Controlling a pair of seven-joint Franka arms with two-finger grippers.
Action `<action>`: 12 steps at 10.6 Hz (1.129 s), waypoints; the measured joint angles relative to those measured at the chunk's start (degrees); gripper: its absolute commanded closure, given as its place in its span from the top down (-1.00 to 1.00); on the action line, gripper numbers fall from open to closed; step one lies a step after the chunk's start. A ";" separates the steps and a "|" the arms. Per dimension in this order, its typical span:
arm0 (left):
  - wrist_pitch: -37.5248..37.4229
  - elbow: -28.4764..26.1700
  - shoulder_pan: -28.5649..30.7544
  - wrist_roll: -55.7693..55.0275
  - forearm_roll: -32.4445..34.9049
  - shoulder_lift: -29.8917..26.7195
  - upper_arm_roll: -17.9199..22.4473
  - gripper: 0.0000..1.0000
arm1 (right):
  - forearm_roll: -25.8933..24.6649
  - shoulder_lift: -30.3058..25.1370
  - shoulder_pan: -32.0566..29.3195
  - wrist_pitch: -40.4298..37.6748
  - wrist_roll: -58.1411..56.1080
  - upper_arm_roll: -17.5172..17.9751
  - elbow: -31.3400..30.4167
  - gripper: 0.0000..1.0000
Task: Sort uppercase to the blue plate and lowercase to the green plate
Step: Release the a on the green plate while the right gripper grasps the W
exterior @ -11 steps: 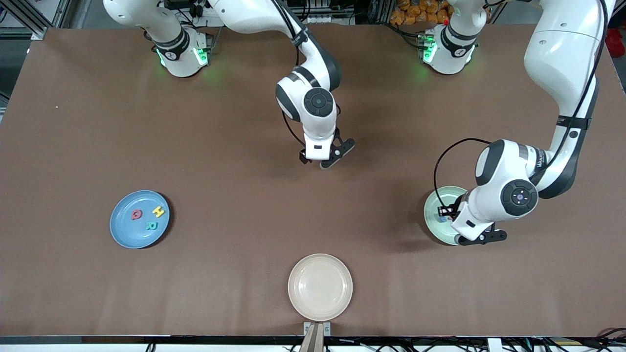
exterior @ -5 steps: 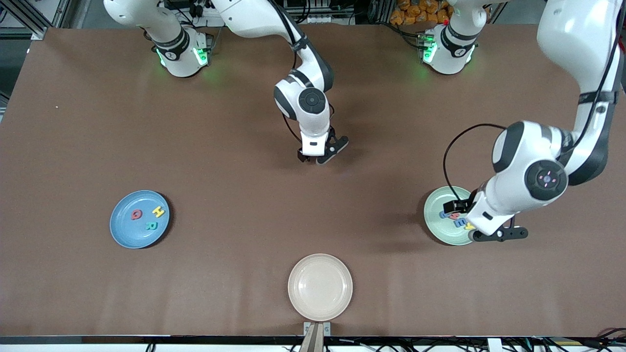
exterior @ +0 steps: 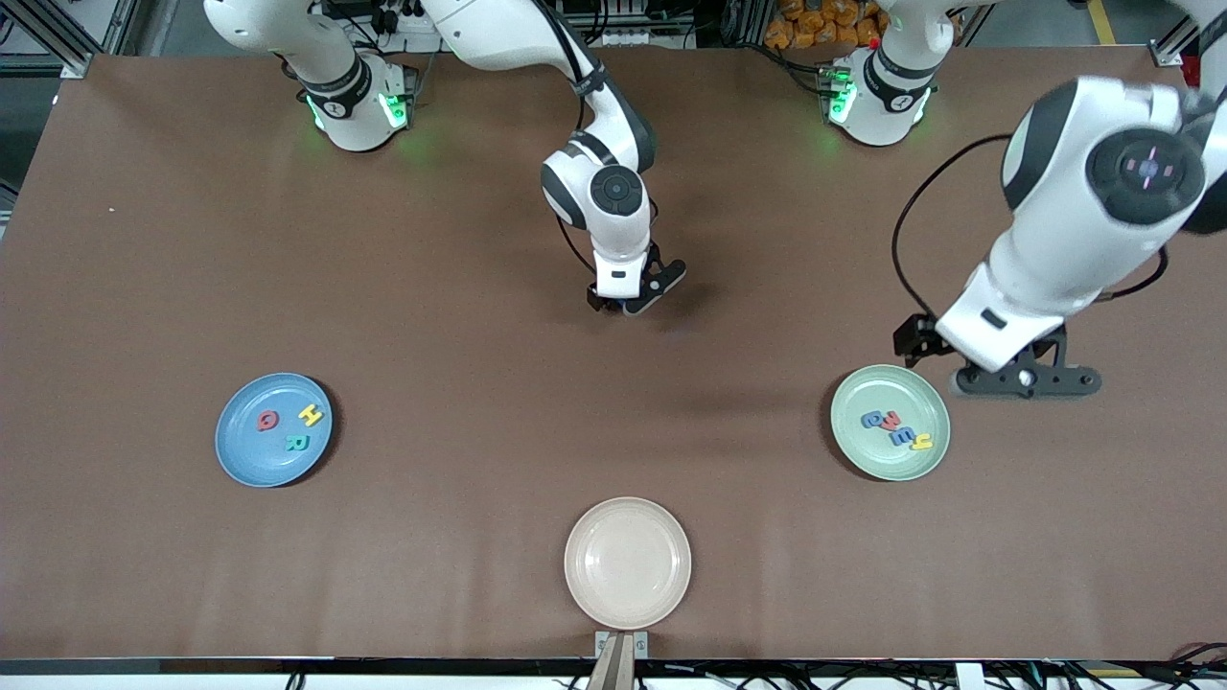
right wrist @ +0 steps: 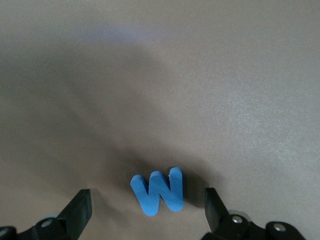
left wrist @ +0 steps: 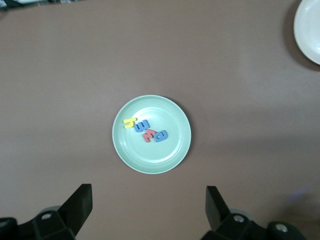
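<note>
The blue plate (exterior: 245, 454) lies toward the right arm's end and holds a red Q (exterior: 267, 420), a yellow H (exterior: 310, 414) and a teal R (exterior: 297, 443). The green plate (exterior: 853, 450) lies toward the left arm's end. It holds a blue a (exterior: 872, 419), a red w (exterior: 891, 422), a blue m (exterior: 904, 437) and a yellow h (exterior: 921, 443). A blue M (right wrist: 159, 191) lies flat on the bare table between the fingers of my open right gripper (right wrist: 146, 201), low over mid-table (exterior: 633, 301). My left gripper (exterior: 1024, 381) is open, empty and raised beside the green plate (left wrist: 150, 161).
A cream plate (exterior: 628, 563) sits at the table edge nearest the front camera, midway between the two coloured plates. It also shows in a corner of the left wrist view (left wrist: 310, 30). Brown tabletop surrounds the plates.
My left gripper opened and lifted off the green plate toward its base, uncovering the letters there. My right gripper shifted slightly toward the bases, staying open.
</note>
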 measured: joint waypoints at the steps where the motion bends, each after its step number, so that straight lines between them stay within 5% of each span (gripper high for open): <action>1: -1.29 -0.02 0.06 1.10 0.00 -1.53 0.02 1.00 | 0.00 0.01 0.03 0.00 0.00 0.00 -0.05 1.00; 2: -2.14 -0.07 0.06 1.51 -0.05 -2.53 0.05 1.00 | 0.00 0.01 0.03 0.05 0.01 0.00 -0.08 0.97; 3: -2.24 -0.09 -1.02 1.55 -0.45 -3.53 1.17 1.00 | 0.00 0.01 0.03 0.17 0.01 -0.01 -0.10 0.28; 4: -2.65 -0.13 -4.41 1.58 -1.29 -4.67 4.83 1.00 | 0.00 0.02 0.03 0.56 0.01 -0.01 -0.16 -0.67; 5: -3.57 -0.24 -8.09 1.95 -2.93 -5.67 9.38 1.00 | 0.00 0.03 0.03 1.28 0.01 -0.03 -0.23 -1.00; 12: -6.53 -0.99 -6.17 6.32 -10.97 -8.93 13.33 1.00 | -0.02 -0.56 0.00 1.75 0.20 -0.35 -0.31 -1.00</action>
